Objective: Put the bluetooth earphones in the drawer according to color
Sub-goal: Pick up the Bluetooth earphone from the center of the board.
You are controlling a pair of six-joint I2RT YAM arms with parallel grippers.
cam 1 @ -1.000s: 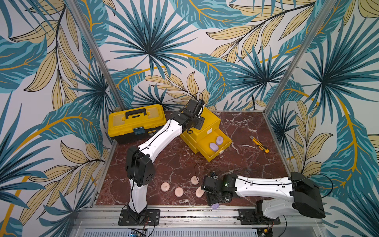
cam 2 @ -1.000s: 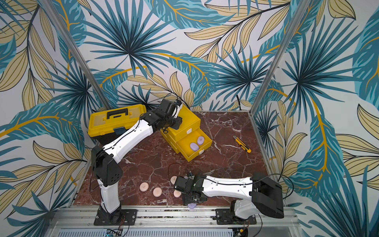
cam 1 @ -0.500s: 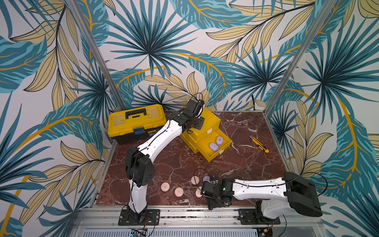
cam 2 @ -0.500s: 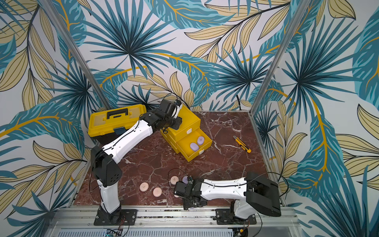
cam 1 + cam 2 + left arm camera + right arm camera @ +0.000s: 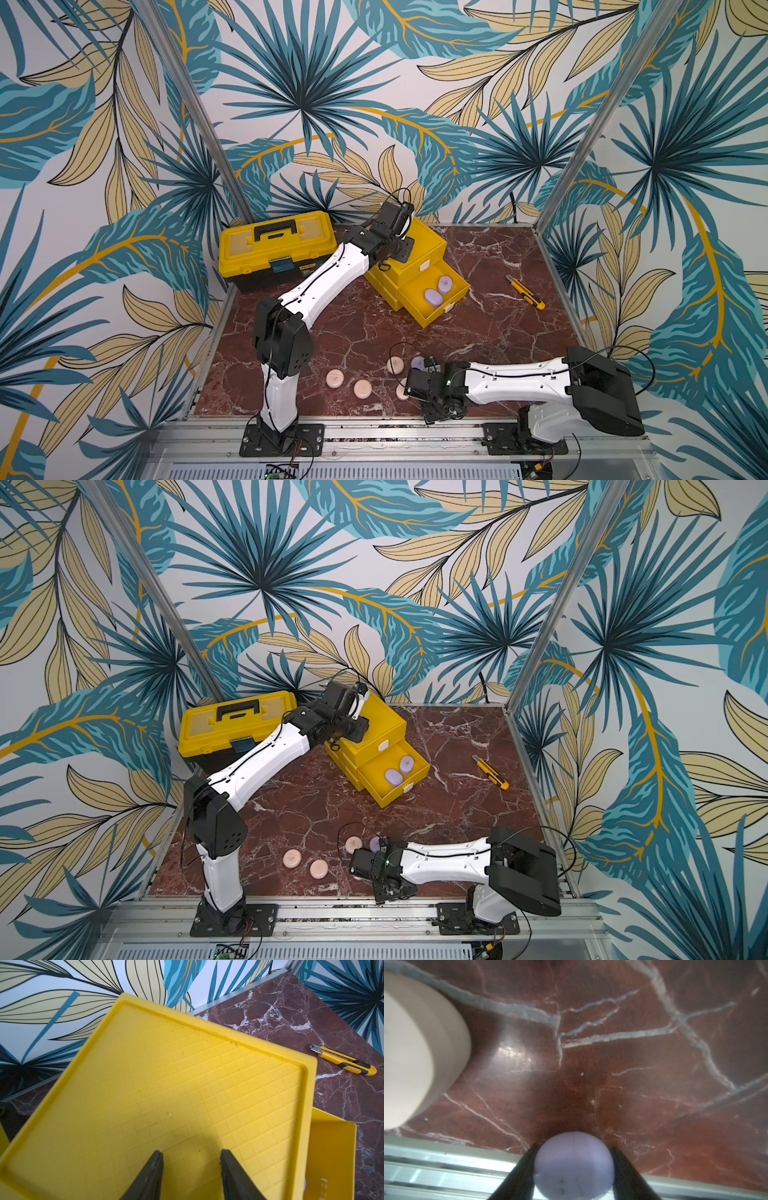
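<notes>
The right claw is clenched on a lilac earphone case, one finger pressed on each side. It's right at the near edge of the counter, by the metal rail.

These cases look like smooth little plastic pebbles: light, hard and probably slippery. A pinch across the widest part of the oval, low on the sides, seems the safest bet. Grab too high on the curve and it would likely squirt out. Crushing doesn't look like a worry, though a drop might pop it open.

It presumably belongs in the pulled-out middle drawer of the yellow chest at the far middle, where two lilac cases already sit. The left claw is released and holding nothing, fingers apart over the chest's gridded top.

Only the right wrist view shows the grip. In both top views the arm hides the held case. What the top views do give is the layout: another lilac case and four pink cases loose on the near counter, plus a utility knife off to the right.
</notes>
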